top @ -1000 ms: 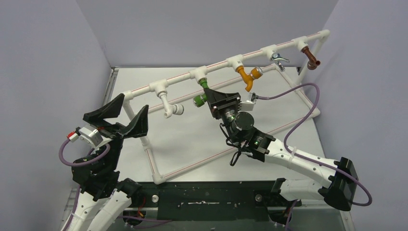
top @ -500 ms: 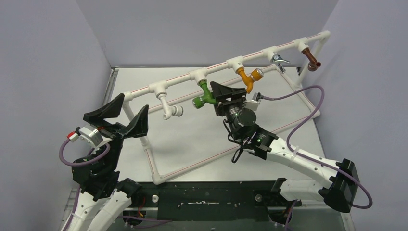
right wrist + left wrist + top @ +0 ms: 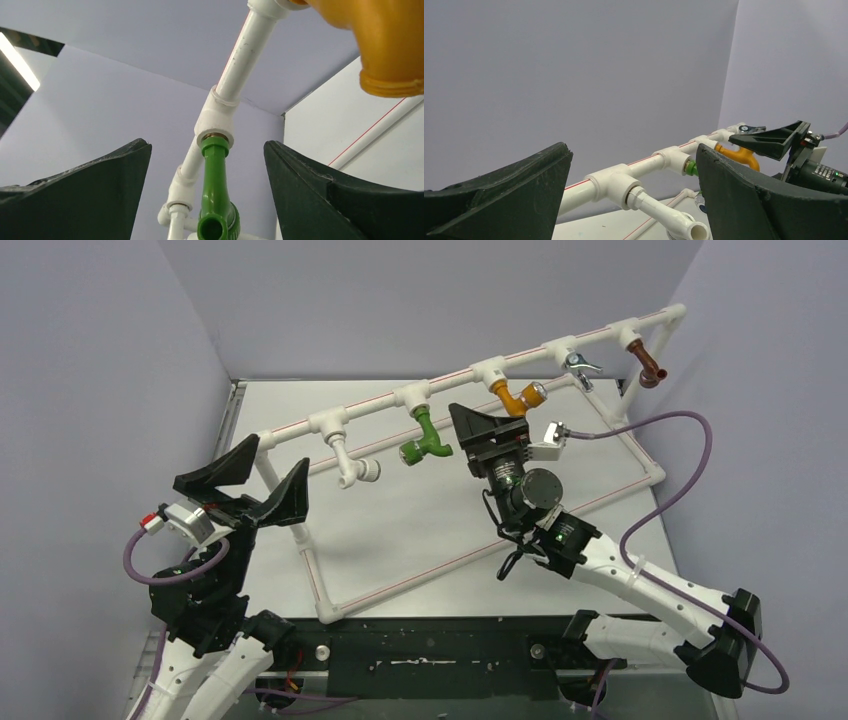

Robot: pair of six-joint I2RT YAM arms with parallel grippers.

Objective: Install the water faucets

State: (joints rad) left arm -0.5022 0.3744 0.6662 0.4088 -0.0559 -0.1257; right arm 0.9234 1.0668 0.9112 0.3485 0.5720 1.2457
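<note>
right gripper: spread, empty | green tap: just ahead of jaws, hanging from pipe joint | left gripper: spread | risk: jaw clips tap on retreat, twisting a possibly loose fit

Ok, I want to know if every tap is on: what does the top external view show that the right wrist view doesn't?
Only the top external view: the silver faucet and brown faucet at the right end of the pipe frame, and the left hand, open. Only the right wrist view: a close look from below at the tee fitting that the green faucet hangs from. Both: the green faucet, the orange faucet, and the right hand, open and holding nothing.
</note>
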